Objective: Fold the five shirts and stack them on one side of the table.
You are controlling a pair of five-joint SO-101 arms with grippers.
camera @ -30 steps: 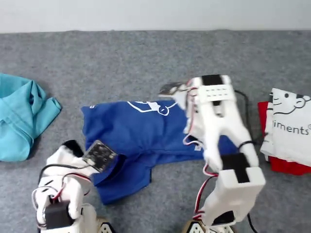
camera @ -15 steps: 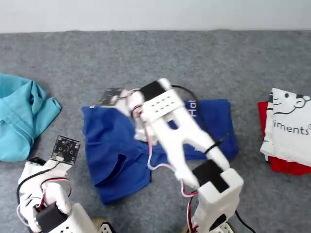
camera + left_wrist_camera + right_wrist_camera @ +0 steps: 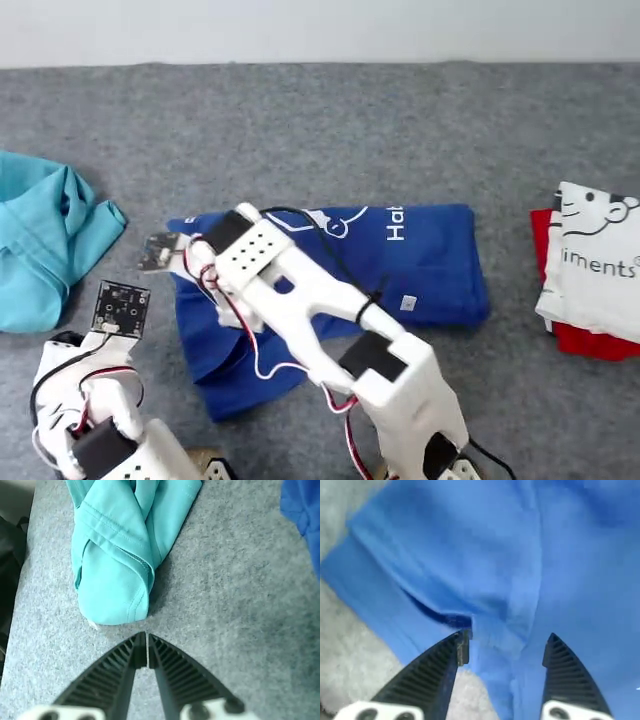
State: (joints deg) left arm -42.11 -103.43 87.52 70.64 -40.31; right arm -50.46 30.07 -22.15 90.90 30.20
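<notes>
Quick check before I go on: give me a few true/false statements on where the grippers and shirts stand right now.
1. The right gripper is open above the blue shirt. True.
2. The left gripper is shut on the teal shirt. False: it is shut on nothing, over bare table just short of the teal shirt.
3. A white shirt lies on top of a red shirt. True.
4. The blue shirt is stacked on the white shirt. False: it lies apart from that pile, mid-table.
</notes>
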